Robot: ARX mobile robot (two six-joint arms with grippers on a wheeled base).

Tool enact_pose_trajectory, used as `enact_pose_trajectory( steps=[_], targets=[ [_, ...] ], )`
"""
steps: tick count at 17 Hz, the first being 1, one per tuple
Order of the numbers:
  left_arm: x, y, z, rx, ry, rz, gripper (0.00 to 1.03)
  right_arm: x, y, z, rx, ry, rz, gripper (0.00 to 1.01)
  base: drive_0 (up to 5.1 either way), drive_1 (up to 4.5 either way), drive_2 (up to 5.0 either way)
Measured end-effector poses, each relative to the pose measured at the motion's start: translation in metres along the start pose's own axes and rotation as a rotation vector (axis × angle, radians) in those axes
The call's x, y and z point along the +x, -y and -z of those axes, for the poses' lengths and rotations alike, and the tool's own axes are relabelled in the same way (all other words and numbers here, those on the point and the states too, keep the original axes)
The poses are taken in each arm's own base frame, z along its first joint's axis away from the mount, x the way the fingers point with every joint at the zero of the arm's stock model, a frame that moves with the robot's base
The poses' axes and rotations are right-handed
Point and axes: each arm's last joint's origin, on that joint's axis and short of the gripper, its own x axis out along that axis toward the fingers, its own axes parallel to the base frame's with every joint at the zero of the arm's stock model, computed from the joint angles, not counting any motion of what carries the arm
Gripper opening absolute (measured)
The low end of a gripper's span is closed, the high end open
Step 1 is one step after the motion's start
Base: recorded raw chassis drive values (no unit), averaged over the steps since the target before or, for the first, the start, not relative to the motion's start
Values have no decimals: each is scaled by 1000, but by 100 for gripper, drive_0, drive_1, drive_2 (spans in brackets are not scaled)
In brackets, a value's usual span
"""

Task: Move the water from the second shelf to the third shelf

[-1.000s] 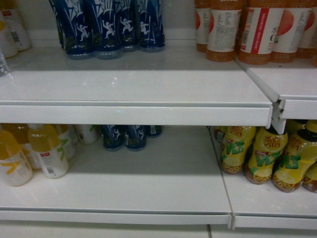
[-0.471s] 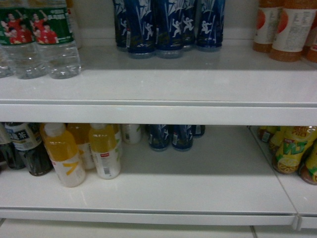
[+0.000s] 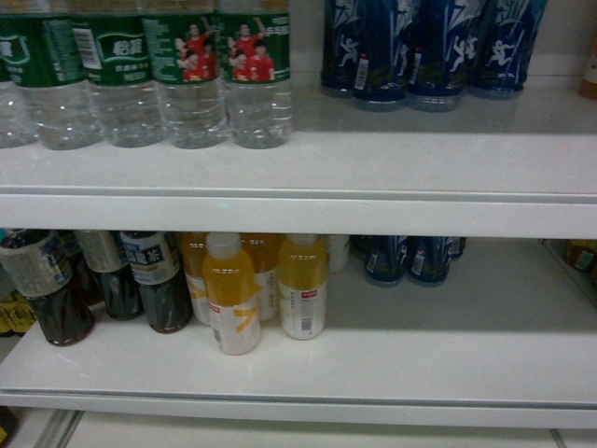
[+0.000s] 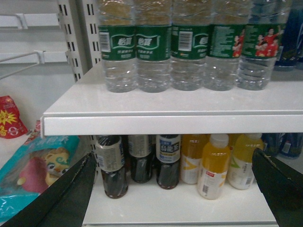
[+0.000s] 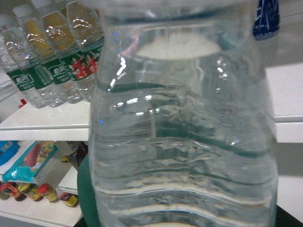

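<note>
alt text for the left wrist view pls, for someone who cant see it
A row of clear water bottles with green labels stands along a white shelf. On the shelf below stand dark drink bottles and yellow drink bottles. The left gripper's two black fingers frame the bottom corners, spread wide apart and holding nothing; colourful snack bags lie at far left.

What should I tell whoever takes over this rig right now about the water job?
Left gripper: open, empty, facing the shelves.
Right gripper: fingers hidden; a water bottle fills its wrist view, apparently held.
Other green-label waters stand in a row on the upper shelf in the head view.
Done: one bottle seemingly picked up.
Left: set it on the third shelf.
</note>
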Motion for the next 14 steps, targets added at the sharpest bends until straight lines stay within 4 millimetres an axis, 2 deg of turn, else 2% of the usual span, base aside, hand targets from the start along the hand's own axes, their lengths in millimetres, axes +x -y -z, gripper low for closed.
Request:
enact_pose_trajectory(
  steps=[14],
  targets=[
    [0, 0, 0, 0, -2, 1, 98, 0, 0, 0, 0, 2, -1, 42, -491, 245, 245]
  ],
)
